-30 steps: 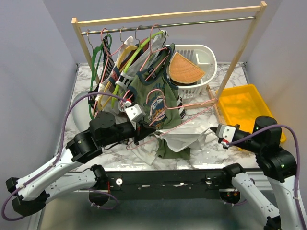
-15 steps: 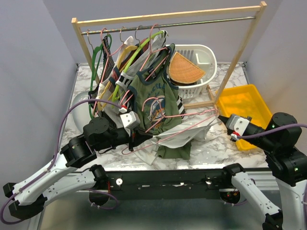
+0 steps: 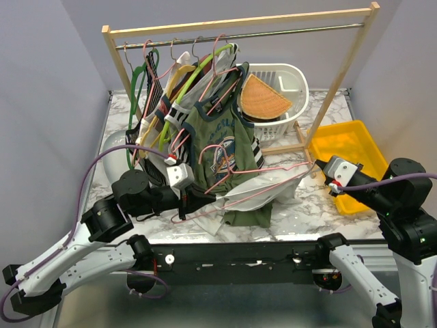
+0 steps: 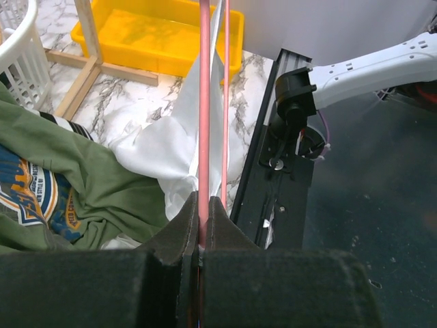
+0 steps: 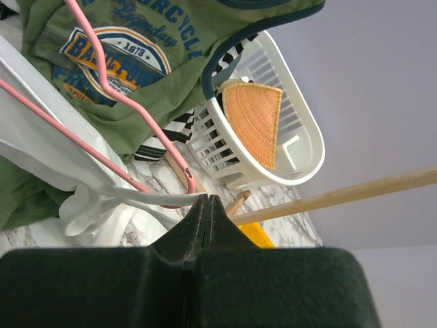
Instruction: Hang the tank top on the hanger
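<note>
The pink wire hanger [image 3: 300, 166] lies slantwise over the clothes pile, running from my left gripper to the right. My left gripper [image 3: 198, 202] is shut on its near-left end; the wrist view shows the pink wire [image 4: 203, 102] pinched between the pads [image 4: 203, 201]. The white tank top [image 3: 270, 184] is draped along the hanger, stretched rightward. My right gripper [image 3: 321, 166] is shut on a narrow white strap [image 5: 157, 198] beside the hanger's right corner [image 5: 136, 116]. White cloth also shows in the left wrist view [image 4: 171, 143].
An olive-green printed tank top [image 3: 222, 137] lies under the hanger. A wooden rack [image 3: 239, 24] with several hangers and clothes stands behind. A white basket [image 3: 280, 96] sits back right, a yellow tray [image 3: 345, 154] at the right edge.
My right gripper has moved right and away, pulling the white strap taut past the hanger's corner. My left gripper has drawn left and nearer with the hanger.
</note>
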You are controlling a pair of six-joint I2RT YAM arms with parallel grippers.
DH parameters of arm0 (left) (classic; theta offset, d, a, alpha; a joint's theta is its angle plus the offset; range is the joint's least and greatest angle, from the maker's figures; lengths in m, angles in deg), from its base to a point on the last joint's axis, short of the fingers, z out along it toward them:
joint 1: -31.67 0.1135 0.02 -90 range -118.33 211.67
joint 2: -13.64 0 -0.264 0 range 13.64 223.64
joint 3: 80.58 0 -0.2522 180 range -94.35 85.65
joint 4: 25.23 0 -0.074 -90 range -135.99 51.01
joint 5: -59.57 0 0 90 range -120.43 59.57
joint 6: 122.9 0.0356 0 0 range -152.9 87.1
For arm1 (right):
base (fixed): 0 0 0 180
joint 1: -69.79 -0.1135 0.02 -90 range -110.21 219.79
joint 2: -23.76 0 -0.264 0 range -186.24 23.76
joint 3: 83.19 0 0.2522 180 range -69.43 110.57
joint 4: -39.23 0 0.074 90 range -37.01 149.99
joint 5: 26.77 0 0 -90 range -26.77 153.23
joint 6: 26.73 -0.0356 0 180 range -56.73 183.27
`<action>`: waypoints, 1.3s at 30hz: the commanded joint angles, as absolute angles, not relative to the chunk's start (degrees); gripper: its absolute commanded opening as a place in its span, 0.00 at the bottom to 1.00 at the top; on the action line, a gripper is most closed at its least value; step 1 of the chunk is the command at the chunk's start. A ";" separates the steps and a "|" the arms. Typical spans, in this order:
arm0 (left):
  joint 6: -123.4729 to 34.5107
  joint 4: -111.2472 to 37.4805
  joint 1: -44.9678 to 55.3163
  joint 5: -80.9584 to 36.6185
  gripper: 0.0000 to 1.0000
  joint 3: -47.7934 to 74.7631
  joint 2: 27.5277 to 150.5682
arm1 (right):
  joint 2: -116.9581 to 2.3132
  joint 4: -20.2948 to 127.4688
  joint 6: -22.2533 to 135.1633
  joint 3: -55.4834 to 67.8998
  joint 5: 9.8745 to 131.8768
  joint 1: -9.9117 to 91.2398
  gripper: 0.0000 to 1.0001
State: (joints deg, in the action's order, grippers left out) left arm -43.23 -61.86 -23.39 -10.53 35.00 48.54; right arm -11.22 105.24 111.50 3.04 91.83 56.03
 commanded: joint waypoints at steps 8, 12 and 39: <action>-43.27 -64.39 -22.99 -3.54 0.00 34.76 48.01 | -11.66 105.99 112.05 4.31 93.90 56.70 0.00; -43.45 -64.04 -22.99 -4.15 0.00 34.94 48.62 | -11.31 108.09 113.89 4.84 97.33 56.78 0.00; -43.80 -68.52 -22.99 -10.13 0.00 33.62 43.08 | -9.37 113.28 119.87 4.14 102.87 56.70 0.00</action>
